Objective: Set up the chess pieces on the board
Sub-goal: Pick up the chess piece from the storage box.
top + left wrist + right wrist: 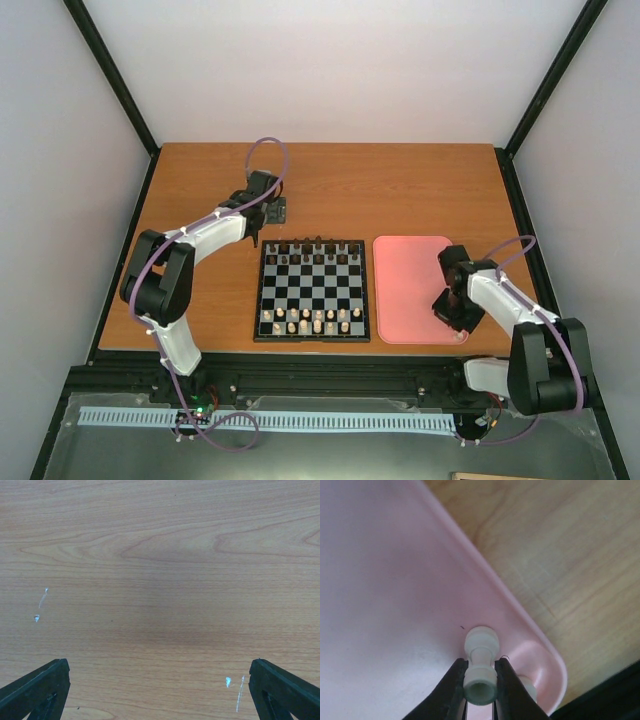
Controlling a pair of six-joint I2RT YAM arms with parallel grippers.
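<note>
The black-and-white board (312,290) lies mid-table. Several pale chess pieces (310,320) stand on its two near rows. My right gripper (452,312) hangs over the near right corner of the pink tray (410,280). In the right wrist view this gripper (481,674) is shut on a pale chess piece (481,642), held at its waist just above the tray floor (380,580). A second pale piece (527,690) shows partly behind the right finger. My left gripper (262,215) is beyond the board's far left corner; in the left wrist view it (160,695) is open and empty over bare wood.
Dark brown pieces (312,250) line the board's far rows. The tray's raised rim (520,625) runs close beside the held piece, with the wooden table (560,555) beyond it. Black frame rails border the table on the left, right and near sides.
</note>
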